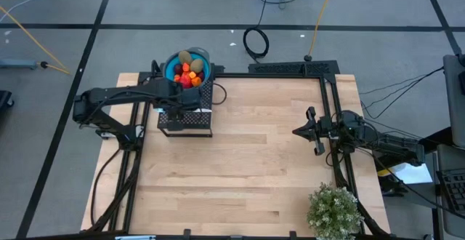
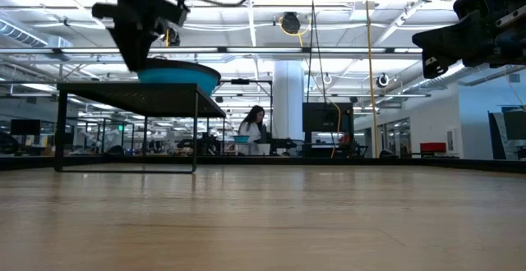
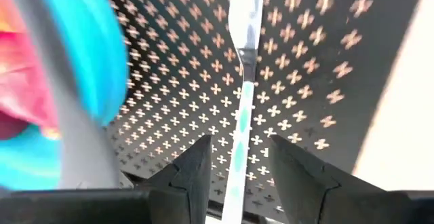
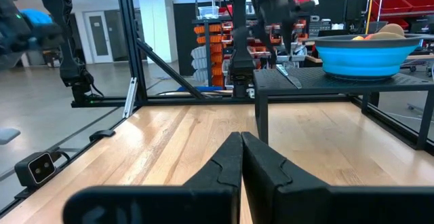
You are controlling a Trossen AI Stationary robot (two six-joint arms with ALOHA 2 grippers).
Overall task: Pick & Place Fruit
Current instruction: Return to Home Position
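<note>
Bowl: a blue strainer bowl (image 1: 204, 59) stands on the far end of a black perforated shelf (image 1: 190, 121), which sits at the table's back left.
Bowl contents: the fruit (image 1: 187, 69) is heaped inside. There are olive-brown ovals on top, a dark red round piece at the left, and orange and red pieces toward the near side.
Shelf contents: beside the bowl, a white-and-blue knife (image 3: 243, 81) lies flat on the perforated top.
Left gripper: the left gripper (image 3: 239, 142) hangs over the shelf with its fingers spread, one on either side of the knife. There is a gap on both sides and it grips nothing.
Fruit to left gripper: the bowl of fruit is just beside this gripper on the far side, and the bowl's blue wall fills one edge of the left wrist view.
Right gripper: the right gripper (image 4: 241, 149) is raised above the table's right side, well apart from the shelf. It points toward the shelf with its fingers pressed together and carries nothing.
Edges: the shelf stands close to the table's back edge, where a black frame rail (image 1: 290, 68) runs behind it.
Open room: bare planks of the table (image 1: 254, 174) stretch from the shelf to the right arm.
Near right corner: a bushy green plant (image 1: 334, 211) stands there.
</note>
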